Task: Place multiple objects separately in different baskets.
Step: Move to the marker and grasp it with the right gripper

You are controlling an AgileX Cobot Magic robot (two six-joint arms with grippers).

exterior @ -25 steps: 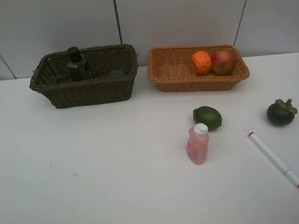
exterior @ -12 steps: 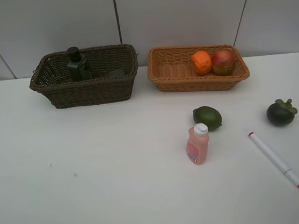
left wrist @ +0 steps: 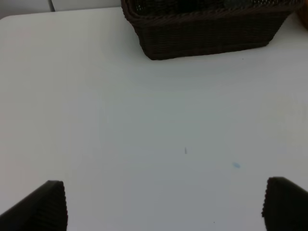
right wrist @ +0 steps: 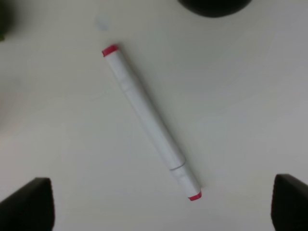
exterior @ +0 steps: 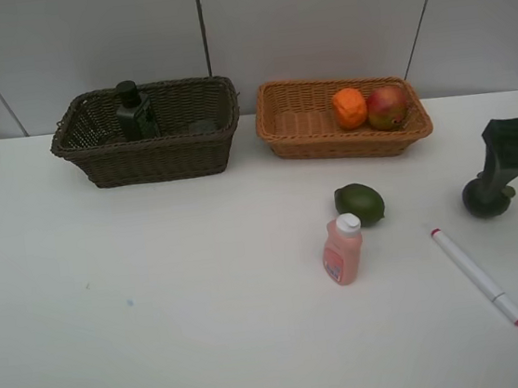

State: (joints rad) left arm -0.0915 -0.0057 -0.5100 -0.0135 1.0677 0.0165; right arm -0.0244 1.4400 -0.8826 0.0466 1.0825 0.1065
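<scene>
The dark brown basket (exterior: 147, 155) at the back left holds a dark green pump bottle (exterior: 135, 112). An orange (exterior: 349, 108) and an apple (exterior: 387, 107) lie in the light tan basket (exterior: 298, 124). On the table lie a lime (exterior: 360, 204), a pink bottle (exterior: 342, 251), a white marker (exterior: 477, 274) (right wrist: 149, 120) and a mangosteen (exterior: 481, 201). My right gripper (right wrist: 159, 211) hangs open above the marker, and one of its dark fingers (exterior: 507, 149) partly covers the mangosteen. My left gripper (left wrist: 163, 211) is open over bare table in front of the dark basket (left wrist: 207, 29).
The white table (exterior: 160, 308) reaches to a grey panelled wall behind the baskets. The lime and the pink bottle stand close together. The mangosteen (right wrist: 214, 5) sits just beyond the marker's far end in the right wrist view.
My right gripper has come into the exterior view from the right edge and now stands over the marker. None of the objects has moved.
</scene>
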